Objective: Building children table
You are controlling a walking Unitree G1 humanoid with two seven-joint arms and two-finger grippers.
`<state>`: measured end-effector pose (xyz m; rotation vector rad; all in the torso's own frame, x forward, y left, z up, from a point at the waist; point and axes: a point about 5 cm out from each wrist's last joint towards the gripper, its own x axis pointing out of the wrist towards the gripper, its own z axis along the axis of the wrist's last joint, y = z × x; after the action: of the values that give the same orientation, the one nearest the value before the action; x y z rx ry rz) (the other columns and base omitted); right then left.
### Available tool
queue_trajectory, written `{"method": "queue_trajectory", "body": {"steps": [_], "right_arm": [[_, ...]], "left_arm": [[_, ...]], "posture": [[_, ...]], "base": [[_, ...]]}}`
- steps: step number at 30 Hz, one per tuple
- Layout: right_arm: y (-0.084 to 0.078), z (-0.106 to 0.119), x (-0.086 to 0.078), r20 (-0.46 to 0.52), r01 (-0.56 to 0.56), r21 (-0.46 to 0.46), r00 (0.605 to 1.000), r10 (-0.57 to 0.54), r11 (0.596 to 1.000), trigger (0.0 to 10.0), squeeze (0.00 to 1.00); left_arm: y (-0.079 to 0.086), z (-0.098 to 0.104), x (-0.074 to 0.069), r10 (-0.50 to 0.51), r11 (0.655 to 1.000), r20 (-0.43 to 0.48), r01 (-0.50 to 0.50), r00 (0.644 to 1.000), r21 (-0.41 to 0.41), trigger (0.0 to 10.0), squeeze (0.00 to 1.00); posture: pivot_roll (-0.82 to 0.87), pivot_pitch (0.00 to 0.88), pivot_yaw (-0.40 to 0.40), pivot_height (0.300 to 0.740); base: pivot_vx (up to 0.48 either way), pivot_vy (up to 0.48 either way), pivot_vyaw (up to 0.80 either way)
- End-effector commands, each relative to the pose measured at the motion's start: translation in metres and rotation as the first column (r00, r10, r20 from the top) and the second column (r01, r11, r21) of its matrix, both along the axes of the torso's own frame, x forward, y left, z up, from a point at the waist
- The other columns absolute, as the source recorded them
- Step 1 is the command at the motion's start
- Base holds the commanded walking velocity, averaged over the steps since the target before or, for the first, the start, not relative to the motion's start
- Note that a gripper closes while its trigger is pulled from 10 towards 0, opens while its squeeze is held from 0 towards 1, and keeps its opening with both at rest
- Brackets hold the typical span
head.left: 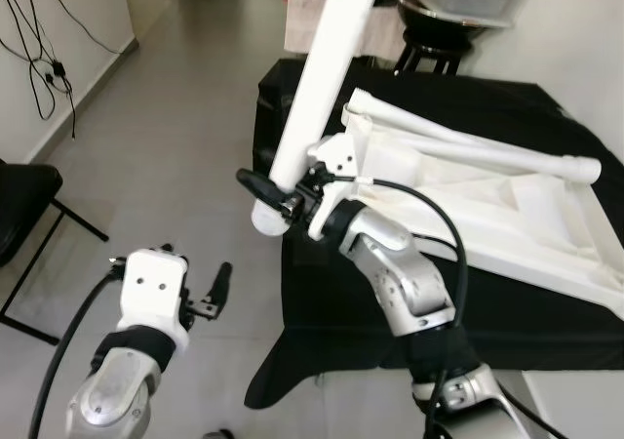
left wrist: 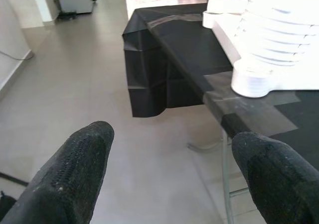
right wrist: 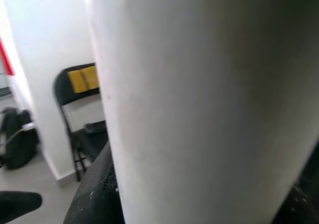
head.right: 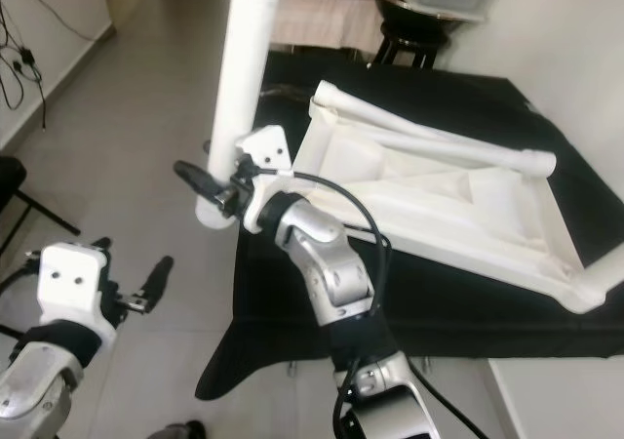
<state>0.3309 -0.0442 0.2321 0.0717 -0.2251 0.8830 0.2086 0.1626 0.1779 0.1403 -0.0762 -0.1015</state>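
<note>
My right gripper [head.left: 276, 191] is shut on a long white table leg [head.left: 317, 78], near its lower end. The leg stands nearly upright, leaning slightly, beside the left edge of a table under black cloth [head.left: 468, 98]. In the right wrist view the leg [right wrist: 199, 99] sits between the fingers. An upside-down white tabletop [head.left: 487, 215] lies on the cloth, with another white leg [head.left: 468, 146] lying across its far side. My left gripper [head.left: 195, 263] hangs open, high over the floor left of the table, holding nothing. A ribbed white leg end [left wrist: 269, 50] appears in its wrist view.
A black folding chair [head.left: 24, 215] stands at the far left, with cables [head.left: 44, 68] hanging on the wall behind it. A black stool with a dark bowl [head.left: 444, 29] stands beyond the table. Grey tiled floor [head.left: 166, 146] stretches left of the table.
</note>
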Motion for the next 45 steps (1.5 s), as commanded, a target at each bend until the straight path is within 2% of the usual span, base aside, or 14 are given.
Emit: {"method": "queue_trajectory", "body": {"steps": [1, 45], "right_arm": [[-0.0018, 0.0005, 0.0, 0.0, 0.007, 0.004, 1.0, -0.007, 1.0, 10.0, 0.0], [-0.0015, -0.0021, 0.0008, -0.023, -0.009, 0.0, 1.0, 0.009, 1.0, 10.0, 0.0]], "left_arm": [[-0.0023, -0.0015, -0.0002, -0.007, 1.0, -0.003, 0.007, 1.0, 0.0, 10.0, 0.0], [-0.0062, 0.001, 0.0026, -0.034, 0.999, 0.009, 0.034, 0.999, -0.008, 10.0, 0.0]], "posture": [[-0.01, 0.114, -0.111, 0.74], [-0.01, 0.11, -0.11, 0.74]], "base": [[0.251, 0.0, 0.0], [0.261, 0.0, 0.0]]}}
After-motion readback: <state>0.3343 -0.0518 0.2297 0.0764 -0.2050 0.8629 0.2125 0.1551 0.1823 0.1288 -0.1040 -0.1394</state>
